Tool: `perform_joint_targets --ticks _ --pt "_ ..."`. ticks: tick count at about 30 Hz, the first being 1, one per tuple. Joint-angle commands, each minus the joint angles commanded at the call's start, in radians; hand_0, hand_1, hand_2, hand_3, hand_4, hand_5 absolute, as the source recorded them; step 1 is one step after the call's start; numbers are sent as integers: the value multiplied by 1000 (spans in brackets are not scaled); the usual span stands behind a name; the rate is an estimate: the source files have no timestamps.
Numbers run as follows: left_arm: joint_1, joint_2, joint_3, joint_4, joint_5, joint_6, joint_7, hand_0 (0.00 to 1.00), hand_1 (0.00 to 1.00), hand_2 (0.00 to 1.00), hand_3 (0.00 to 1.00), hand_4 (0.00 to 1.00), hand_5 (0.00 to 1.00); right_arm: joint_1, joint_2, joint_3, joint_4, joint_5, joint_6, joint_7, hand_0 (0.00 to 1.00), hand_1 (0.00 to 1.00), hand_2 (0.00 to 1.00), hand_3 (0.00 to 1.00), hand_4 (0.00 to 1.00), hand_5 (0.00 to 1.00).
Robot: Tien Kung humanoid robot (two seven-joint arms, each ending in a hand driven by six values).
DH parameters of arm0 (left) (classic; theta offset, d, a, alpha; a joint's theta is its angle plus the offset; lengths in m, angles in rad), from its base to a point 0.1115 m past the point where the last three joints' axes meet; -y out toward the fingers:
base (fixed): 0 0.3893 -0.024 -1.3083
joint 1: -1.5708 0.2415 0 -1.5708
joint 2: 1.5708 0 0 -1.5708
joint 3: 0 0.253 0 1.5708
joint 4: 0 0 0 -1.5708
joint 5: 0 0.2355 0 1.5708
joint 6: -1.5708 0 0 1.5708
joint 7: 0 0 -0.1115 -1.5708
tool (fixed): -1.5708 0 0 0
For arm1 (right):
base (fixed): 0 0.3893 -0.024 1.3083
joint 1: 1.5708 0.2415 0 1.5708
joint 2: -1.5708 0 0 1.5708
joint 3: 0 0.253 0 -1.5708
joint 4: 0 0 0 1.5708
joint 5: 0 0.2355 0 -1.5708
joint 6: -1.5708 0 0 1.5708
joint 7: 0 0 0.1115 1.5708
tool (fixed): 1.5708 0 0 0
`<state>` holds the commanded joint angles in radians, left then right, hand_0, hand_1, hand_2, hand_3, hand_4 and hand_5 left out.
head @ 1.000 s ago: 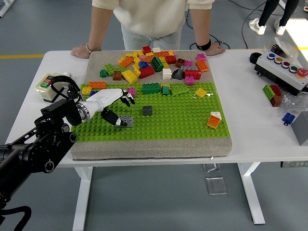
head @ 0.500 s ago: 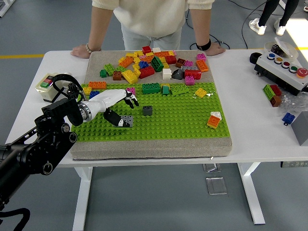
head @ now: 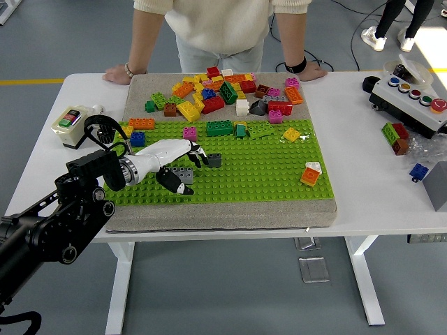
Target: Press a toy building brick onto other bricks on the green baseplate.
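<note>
The green baseplate (head: pixel 265 174) lies on a tan mat in the middle of the table. My left hand (head: pixel 180 166), white with black fingertips, reaches in from the left low over the plate's left part. Its thumb and curled fingers are open over a flat light grey brick (head: pixel 184 174), which sits at plate level. The fingertips (head: pixel 198 153) point at a small dark grey brick (head: pixel 214 160) standing on the plate just to the right, almost touching it. The right arm is out of view.
A pile of loose bricks (head: pixel 223 87) covers the mat's far strip. On the plate stand a green brick (head: pixel 218 128), a pink one (head: pixel 189 133) and an orange-white one (head: pixel 310 173). A person's hands (head: pixel 115 73) rest on the far edge. Button boxes (head: pixel 70 125) (head: pixel 412 98) flank the mat.
My left forearm and hand have shifted right and slightly nearer, turning so the fingers now reach the dark grey brick. The light grey brick has stayed nearly in place.
</note>
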<state>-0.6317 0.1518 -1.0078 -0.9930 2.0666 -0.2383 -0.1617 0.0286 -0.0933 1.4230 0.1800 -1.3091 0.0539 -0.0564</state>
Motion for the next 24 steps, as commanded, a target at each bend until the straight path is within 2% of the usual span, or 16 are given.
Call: perform_joint_targets --ticks 24 --pt "1 7 22 19 19 -7 -1 768 696 624 629 998 93 0 -1 1 0 2 1 -1 762 689 732 697 975 492"
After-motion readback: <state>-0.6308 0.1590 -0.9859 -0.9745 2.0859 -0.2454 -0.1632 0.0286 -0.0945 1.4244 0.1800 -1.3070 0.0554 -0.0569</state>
